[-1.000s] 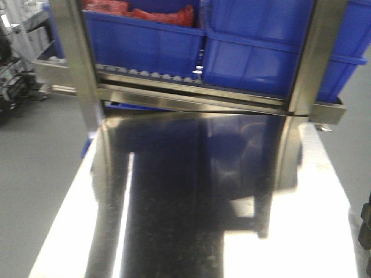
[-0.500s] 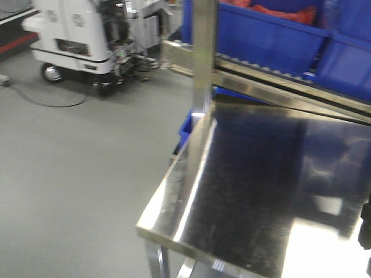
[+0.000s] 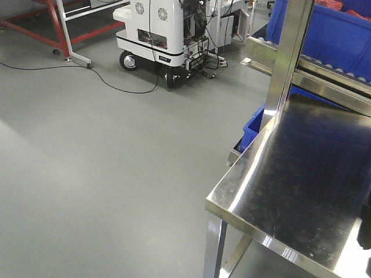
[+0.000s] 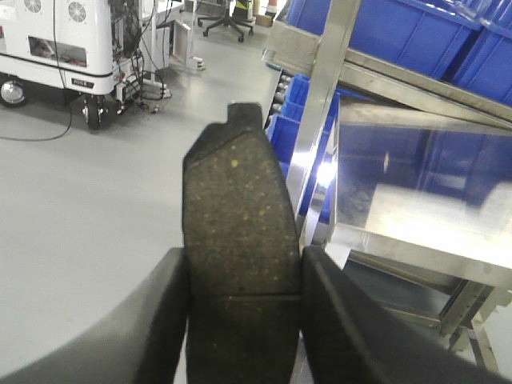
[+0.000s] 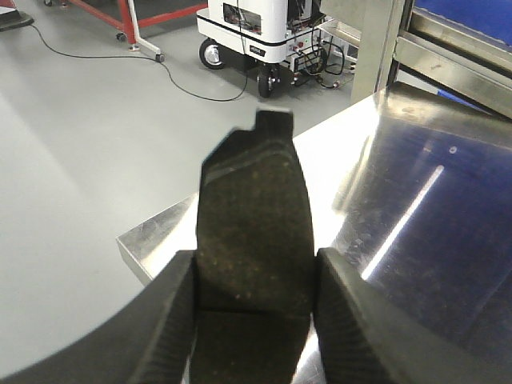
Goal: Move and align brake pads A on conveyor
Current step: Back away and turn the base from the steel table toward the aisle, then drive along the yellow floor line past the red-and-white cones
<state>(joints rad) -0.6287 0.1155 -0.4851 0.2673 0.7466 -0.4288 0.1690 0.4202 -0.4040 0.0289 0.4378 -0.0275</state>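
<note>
Over the steel tabletop [image 5: 416,192], the right gripper [image 5: 256,264] clamps one brake pad [image 5: 254,192]; over the floor [image 4: 88,216], the left gripper [image 4: 244,260] clamps a second brake pad [image 4: 238,184].

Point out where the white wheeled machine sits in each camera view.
Exterior front-facing: the white wheeled machine is at the top, left of centre, on the grey floor.
Left wrist: top-left corner, left of the left-held brake pad.
Right wrist: top centre, beyond the right-held brake pad.
Shared landmark: the steel tabletop, to the right of the machine in all three views.
</note>
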